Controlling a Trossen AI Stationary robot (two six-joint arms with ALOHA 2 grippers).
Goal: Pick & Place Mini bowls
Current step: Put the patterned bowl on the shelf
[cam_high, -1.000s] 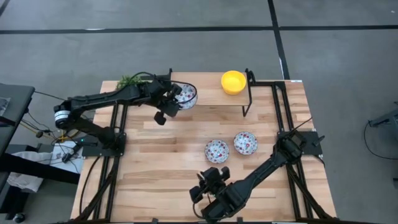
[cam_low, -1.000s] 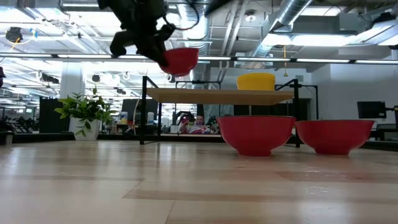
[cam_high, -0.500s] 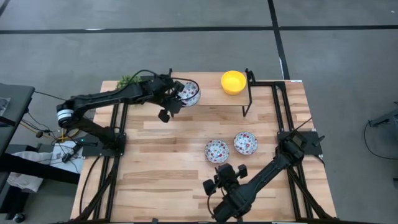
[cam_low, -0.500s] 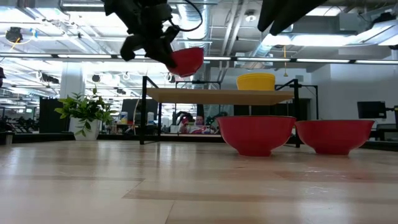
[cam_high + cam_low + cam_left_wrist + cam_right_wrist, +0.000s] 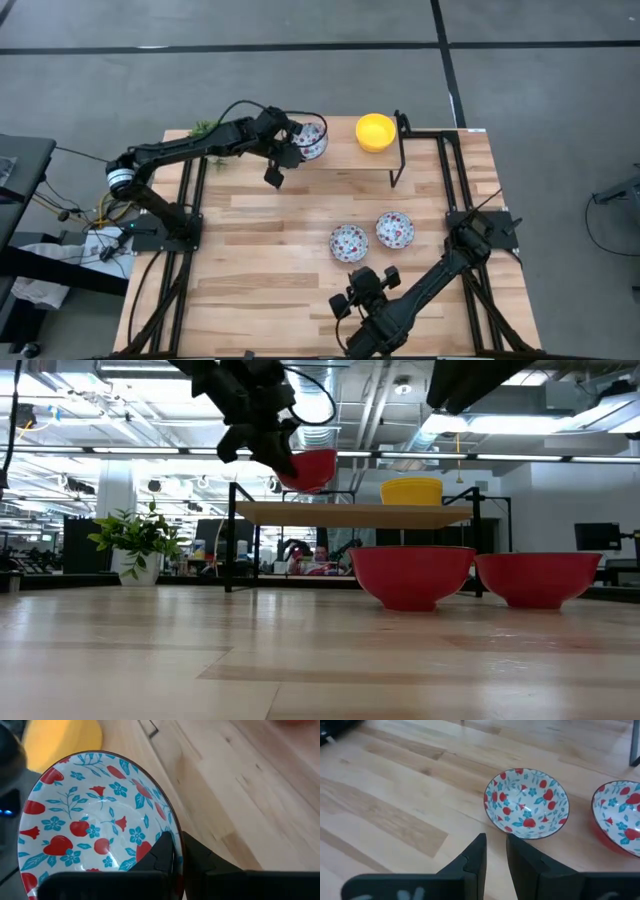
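My left gripper [image 5: 296, 150] is shut on a white mini bowl with a red-and-blue flower pattern [image 5: 313, 139], red on the outside [image 5: 313, 468], and holds it in the air just above the raised wooden shelf [image 5: 350, 513]. A yellow mini bowl [image 5: 375, 131] stands on that shelf, to the right of the held bowl. Two more patterned bowls [image 5: 349, 243] [image 5: 395, 230] stand on the table. My right gripper [image 5: 496, 851] hovers close to the near side of the left one [image 5: 527, 802], fingers narrowly open and touching nothing. My left gripper pinches the patterned bowl's rim [image 5: 172, 827], one finger [image 5: 162, 851] inside the bowl and the other [image 5: 202, 862] outside against the wall. It comes from the table's left. The bowl is lifted clear, open side up and slightly tilted.
A small green potted plant [image 5: 140, 540] stands at the far left corner, behind my left arm. The shelf's black frame leg [image 5: 400, 150] rises beside the yellow bowl. Bare wood lies left of the two patterned bowls [image 5: 260, 250].
My left gripper has carried the patterned bowl toward the table's right and far edge, closer to the yellow bowl, staying shut on it. My right gripper has moved toward the table's right, nearer the patterned bowls on the table.
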